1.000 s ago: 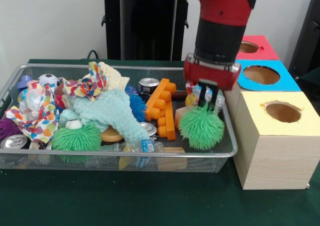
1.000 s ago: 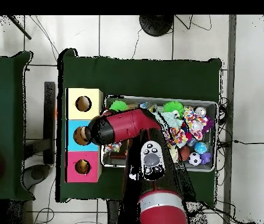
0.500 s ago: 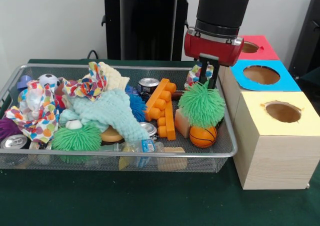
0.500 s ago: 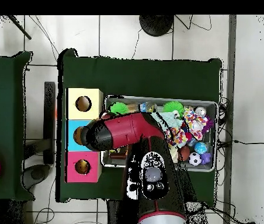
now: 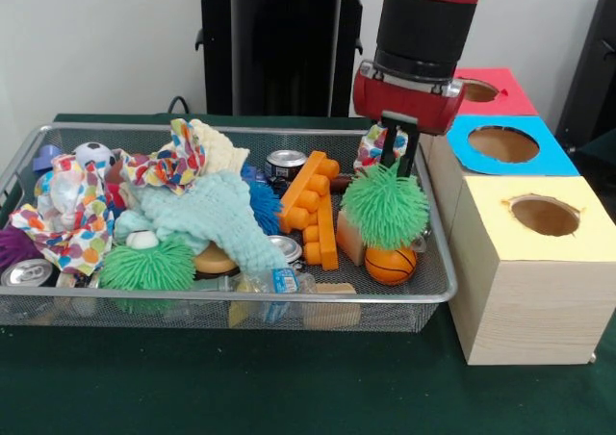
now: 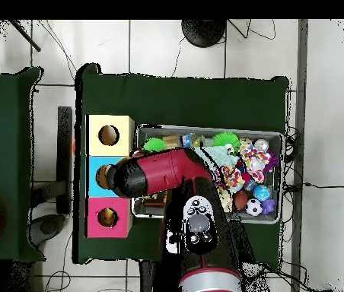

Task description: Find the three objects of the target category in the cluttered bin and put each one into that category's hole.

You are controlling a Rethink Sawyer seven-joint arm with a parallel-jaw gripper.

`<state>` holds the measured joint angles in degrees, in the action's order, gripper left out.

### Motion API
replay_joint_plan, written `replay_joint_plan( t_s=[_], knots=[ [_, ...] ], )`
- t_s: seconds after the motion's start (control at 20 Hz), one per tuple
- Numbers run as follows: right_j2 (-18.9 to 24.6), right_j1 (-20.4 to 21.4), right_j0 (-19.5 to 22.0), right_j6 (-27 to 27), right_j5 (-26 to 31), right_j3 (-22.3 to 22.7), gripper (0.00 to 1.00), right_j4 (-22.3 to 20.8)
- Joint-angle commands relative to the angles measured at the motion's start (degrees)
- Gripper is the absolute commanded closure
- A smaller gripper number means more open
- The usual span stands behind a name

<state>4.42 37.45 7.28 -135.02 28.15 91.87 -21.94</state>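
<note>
A second ago your arm [image 5: 423,31] was low in the wire bin [image 5: 438,291], its wrist down among the clutter; it has since risen, and the green spiky ball [image 5: 385,206] has come up with it, uncovering a small basketball [image 5: 391,264] that was hidden underneath. Over the last half second the height has barely changed, so the lift looks nearly finished. Your tool [image 5: 398,156] is closed on the top of that spiky ball, which hangs at the bin's right end, just above the small basketball and close beside the yellow-topped box [image 5: 520,271]. The three boxes with holes stand in a row next to the bin, with the blue-topped box [image 5: 539,161] behind the yellow. A second green spiky ball [image 5: 146,265] lies at the bin's left front. Judging from this, you have one likely target in hand; it needs more height to clear the rim before crossing to a hole.
</note>
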Motion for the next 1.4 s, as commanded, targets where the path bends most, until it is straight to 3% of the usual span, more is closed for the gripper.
replay_joint_plan(
  t_s=[0.05, 0.3, 0.9, 0.95, 1.25, 1.4],
  knots=[
    [3.08, -8.29, -0.05, 1.64, 6.95, 2.00, 1.00, 0.27],
    [1.28, -7.64, -0.70, 0.71, 6.46, 4.09, 1.00, -0.37],
    [1.63, -8.74, 1.03, 2.52, 7.25, 5.31, 1.00, -0.17],
    [1.87, -8.76, 1.22, 2.81, 7.33, 5.23, 0.00, -0.14],
    [0.38, -9.54, -1.46, 1.17, 5.17, 2.98, 0.00, -1.75],
    [-0.17, -10.94, -3.65, -1.97, 5.13, 0.54, 0.00, -0.24]
  ],
)
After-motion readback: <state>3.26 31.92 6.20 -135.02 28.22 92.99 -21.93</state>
